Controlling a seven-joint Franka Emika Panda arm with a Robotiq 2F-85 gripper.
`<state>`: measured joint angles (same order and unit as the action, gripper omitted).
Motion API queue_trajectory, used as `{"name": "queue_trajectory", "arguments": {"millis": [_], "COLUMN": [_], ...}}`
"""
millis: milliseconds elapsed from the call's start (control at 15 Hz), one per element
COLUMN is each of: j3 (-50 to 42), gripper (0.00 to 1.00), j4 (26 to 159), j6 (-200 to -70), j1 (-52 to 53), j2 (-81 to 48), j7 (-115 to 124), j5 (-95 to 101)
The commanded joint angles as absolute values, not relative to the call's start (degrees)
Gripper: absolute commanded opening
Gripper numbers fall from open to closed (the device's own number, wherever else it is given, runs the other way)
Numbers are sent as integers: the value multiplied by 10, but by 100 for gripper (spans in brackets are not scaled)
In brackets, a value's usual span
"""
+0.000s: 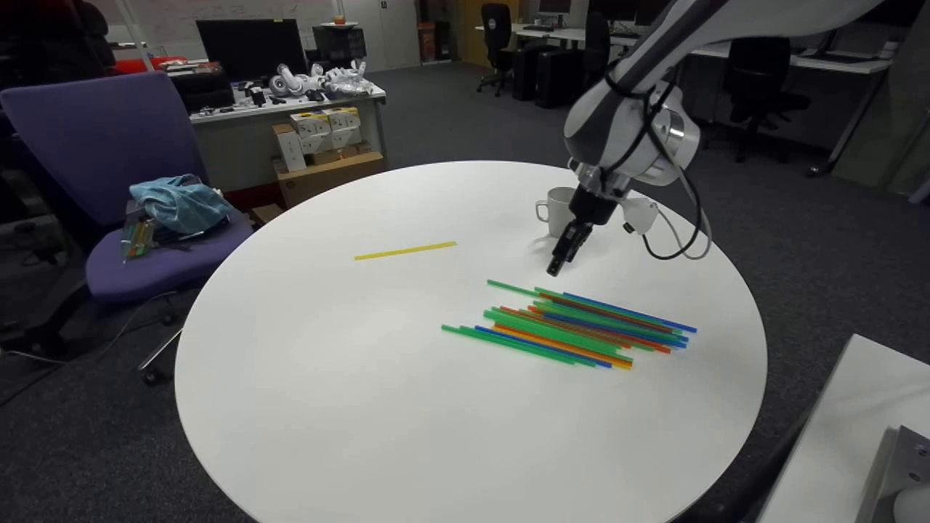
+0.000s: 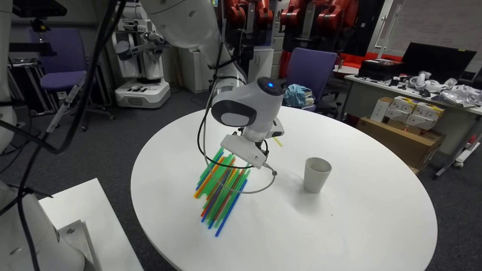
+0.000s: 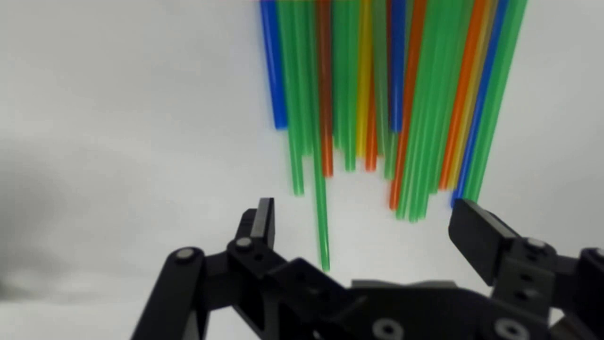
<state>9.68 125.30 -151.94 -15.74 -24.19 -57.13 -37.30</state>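
Spread claw (image 3: 363,211) hovers near straws (image 3: 427,118), well inside table rim (image 1: 479,165).

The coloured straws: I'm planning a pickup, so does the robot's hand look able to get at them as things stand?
Probably yes: the hand stands open and empty near the ends of the straws, and nothing shows between them. The white mug stands apart from both.
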Motion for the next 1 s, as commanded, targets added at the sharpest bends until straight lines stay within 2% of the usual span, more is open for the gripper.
{"name": "queue_trajectory", "arguments": {"millis": [0,333,400,533,733,800,867,933], "j3": [99,42,61,42,-66,-98,-37,-30], "gripper": [100,100,100,100,100,100,100,100], "j4": [1139,1010,989,951,898,879,866,914], "j6": [-1504,-1546,-1589,-1649,-1665,-1612,-1558,-1626], "j1": [-136,-46,-53,-20,77,98,40,45], "j2": [-300,-375,-393,-426,-468,-479,-474,-460], "j7": [-467,-226,-205,-120,24,69,105,76], "j5": [-406,-361,-351,-304,-275,-284,-238,-228]}}
